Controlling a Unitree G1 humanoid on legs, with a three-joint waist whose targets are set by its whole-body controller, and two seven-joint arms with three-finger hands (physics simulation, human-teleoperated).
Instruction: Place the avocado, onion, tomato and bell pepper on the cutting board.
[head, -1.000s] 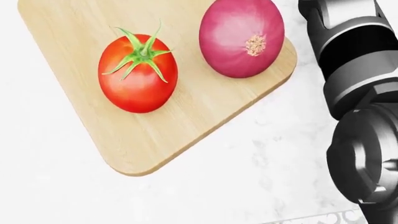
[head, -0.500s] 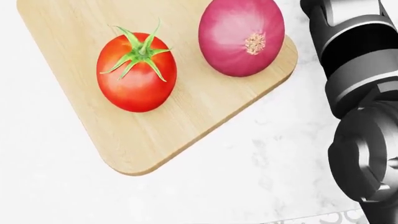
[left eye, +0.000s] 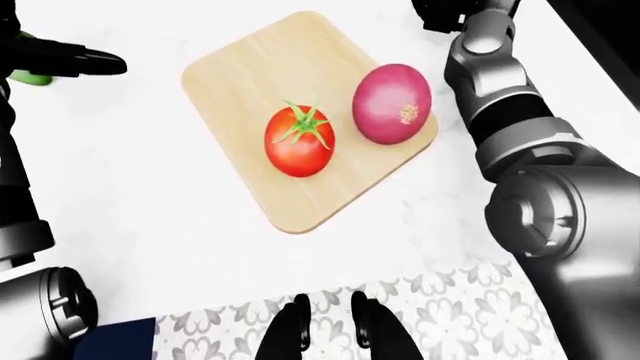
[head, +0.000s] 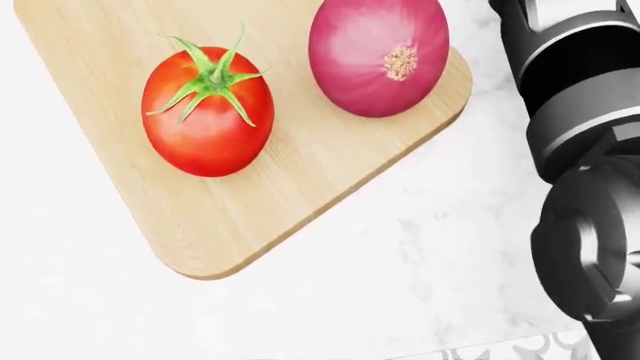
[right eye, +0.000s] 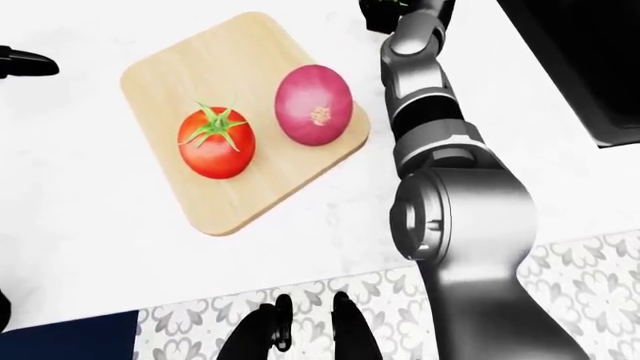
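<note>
A wooden cutting board (left eye: 250, 67) lies tilted on the white counter. On it rest a red tomato (left eye: 299, 142) with a green stem and, to its right, a purple onion (left eye: 392, 103); they sit close but apart. My left hand (left eye: 62, 58) reaches in at the top left of the left-eye view, dark fingers pointing right, with a small bit of something green (left eye: 32, 77) showing under it. My right arm (left eye: 505, 112) runs up the right side, and its hand (right eye: 392, 11) is cut off at the top edge above the board. I see no avocado or bell pepper that I can name.
The white marble counter (left eye: 150, 195) ends at the bottom, where patterned floor tiles (left eye: 450, 300) and my feet (left eye: 325, 330) show. A large black surface (right eye: 590, 67) fills the top right of the right-eye view.
The head view has shifted a little, so the board, tomato and onion sit slightly further left and up. Nothing on the board has moved.
</note>
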